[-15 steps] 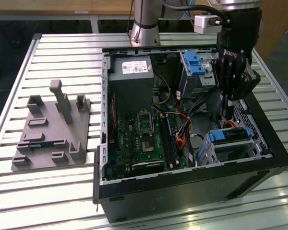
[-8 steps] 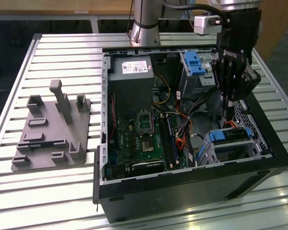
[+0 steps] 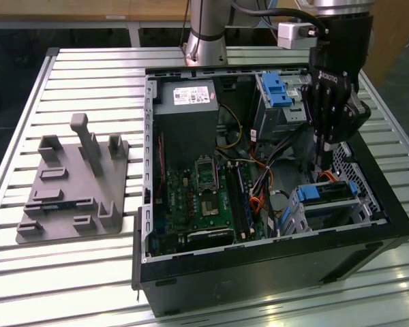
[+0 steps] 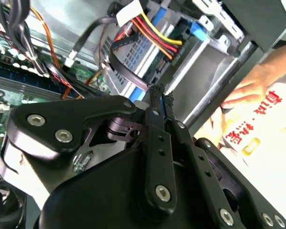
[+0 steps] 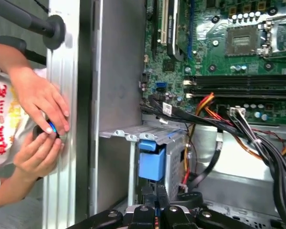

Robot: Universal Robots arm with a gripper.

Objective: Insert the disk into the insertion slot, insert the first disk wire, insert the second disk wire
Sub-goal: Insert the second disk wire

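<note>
Fingers (image 4: 155,102) of the gripper (image 3: 325,155) are pressed together, pinching a black cable (image 4: 126,71) just above the disk (image 3: 327,193). Framed in blue, the disk sits inside the insertion slot (image 3: 312,212), the grey cage in the open computer case (image 3: 259,259) toward the exterior view's right. Both wrist views show a person's hands (image 5: 40,119) resting at the case's outer edge.

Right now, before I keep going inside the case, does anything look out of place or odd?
Yes: a person's hands rest on the table rail just outside the computer case, close to where the gripper works above the disk in its insertion slot. Inside, loose cables drape over the bay.
</note>
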